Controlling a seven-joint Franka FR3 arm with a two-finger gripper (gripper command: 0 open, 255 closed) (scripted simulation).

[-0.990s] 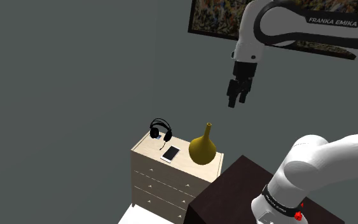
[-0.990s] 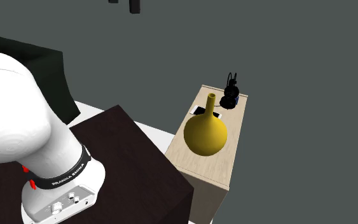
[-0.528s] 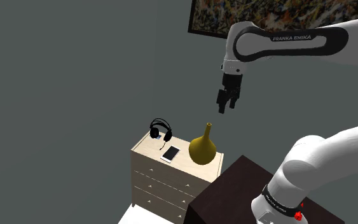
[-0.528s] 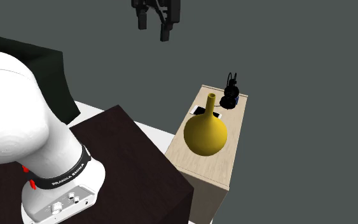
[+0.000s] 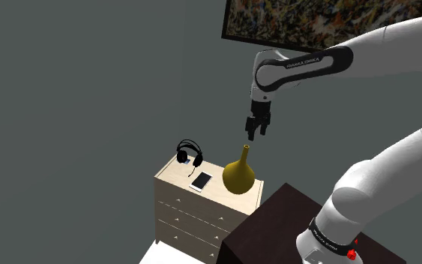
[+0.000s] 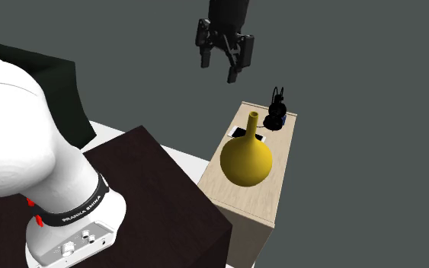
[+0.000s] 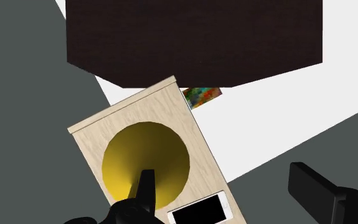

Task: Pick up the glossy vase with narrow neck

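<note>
A glossy yellow vase [image 5: 239, 174] with a round belly and a narrow neck stands upright on a pale wooden dresser [image 5: 178, 182]. It shows again in the second exterior view [image 6: 246, 158] and, from above, in the wrist view [image 7: 155, 156]. My black gripper [image 5: 255, 133] hangs open in the air just above the neck, touching nothing. In the second exterior view the gripper [image 6: 219, 70] is above and to the left of the vase, its fingers apart. In the wrist view one finger [image 7: 142, 197] overlaps the vase and the other finger [image 7: 327, 191] stands far off it.
Black headphones [image 5: 190, 154] and a white-framed phone [image 5: 201, 181] lie on the dresser beside the vase. The dark brown stand [image 5: 276, 232] adjoins the dresser. A framed painting [image 5: 314, 19] hangs on the grey wall. A small colourful item [image 7: 201, 95] lies on the white floor.
The gripper has come down and moved to the shoulder view's left, from high beside the painting to just over the vase's neck. Its fingers stayed open. The vase has not moved.
</note>
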